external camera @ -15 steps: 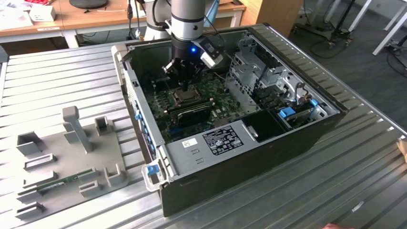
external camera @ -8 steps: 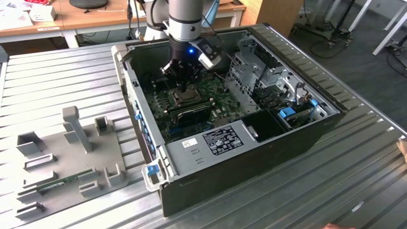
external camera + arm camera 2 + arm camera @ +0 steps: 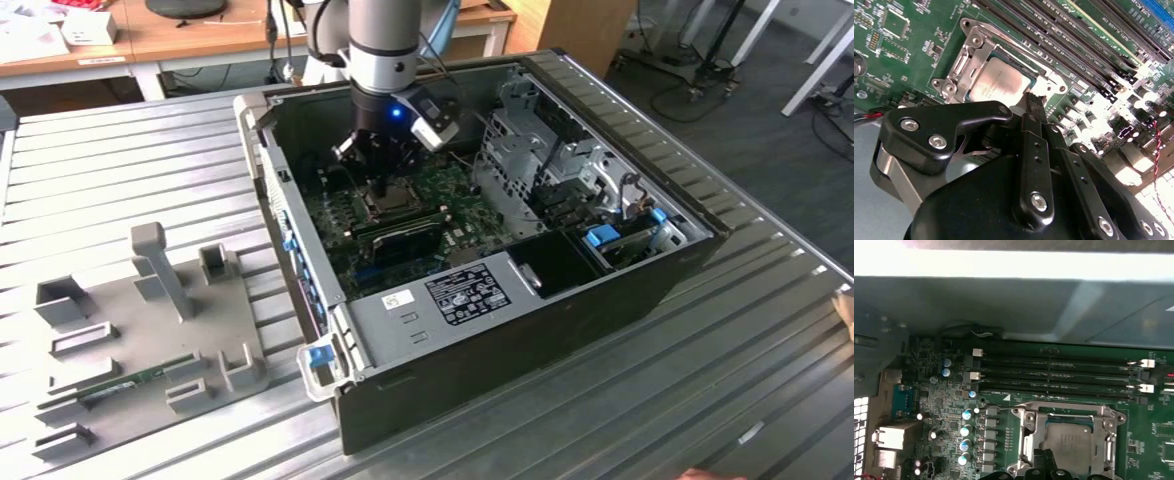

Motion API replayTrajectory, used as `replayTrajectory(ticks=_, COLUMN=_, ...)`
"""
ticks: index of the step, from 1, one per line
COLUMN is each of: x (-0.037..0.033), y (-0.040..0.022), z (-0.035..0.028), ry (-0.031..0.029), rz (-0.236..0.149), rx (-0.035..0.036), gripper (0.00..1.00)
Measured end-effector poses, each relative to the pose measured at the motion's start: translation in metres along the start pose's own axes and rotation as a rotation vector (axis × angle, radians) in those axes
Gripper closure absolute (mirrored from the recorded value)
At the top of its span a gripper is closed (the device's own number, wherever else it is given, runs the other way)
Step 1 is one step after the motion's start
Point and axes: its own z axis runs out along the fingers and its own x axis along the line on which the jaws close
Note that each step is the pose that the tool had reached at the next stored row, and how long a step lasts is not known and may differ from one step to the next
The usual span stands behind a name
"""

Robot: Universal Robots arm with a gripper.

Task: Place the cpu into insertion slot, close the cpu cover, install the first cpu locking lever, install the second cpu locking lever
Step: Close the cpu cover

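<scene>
The cpu (image 3: pixel 1001 84) lies flat in the insertion slot (image 3: pixel 1030 442) on the green board, its pale metal top showing. The silver cpu cover (image 3: pixel 965 64) lies down around it as a frame, seen too in the first wrist view as the cpu cover (image 3: pixel 1070 412). My gripper (image 3: pixel 1034 100) is shut with nothing in it, its black tip at the socket's edge on the side near the row of capacitors. In the exterior view the gripper (image 3: pixel 380 190) reaches down into the open case just above the socket (image 3: pixel 391 208). A thin lever (image 3: pixel 1019 47) runs along the socket edge near the memory slots.
Long black memory slots (image 3: pixel 1054 374) run beside the socket. A row of capacitors (image 3: pixel 966 430) stands on its other side. A metal drive cage (image 3: pixel 561 165) fills the case toward the exterior view's right. A grey fixture plate (image 3: pixel 147 320) lies on the ribbed table.
</scene>
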Motion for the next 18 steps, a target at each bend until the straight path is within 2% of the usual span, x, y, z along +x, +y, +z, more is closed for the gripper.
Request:
replayTrajectory(ticks=14, x=0.0052, y=0.0004, z=0.0107, ry=-0.0001, rz=0.005, rx=-0.0001, gripper=0.9)
replayTrajectory(ticks=18, x=0.0054, y=0.0003, z=0.0114, ry=0.0001, rz=0.005, rx=0.0001, gripper=0.9)
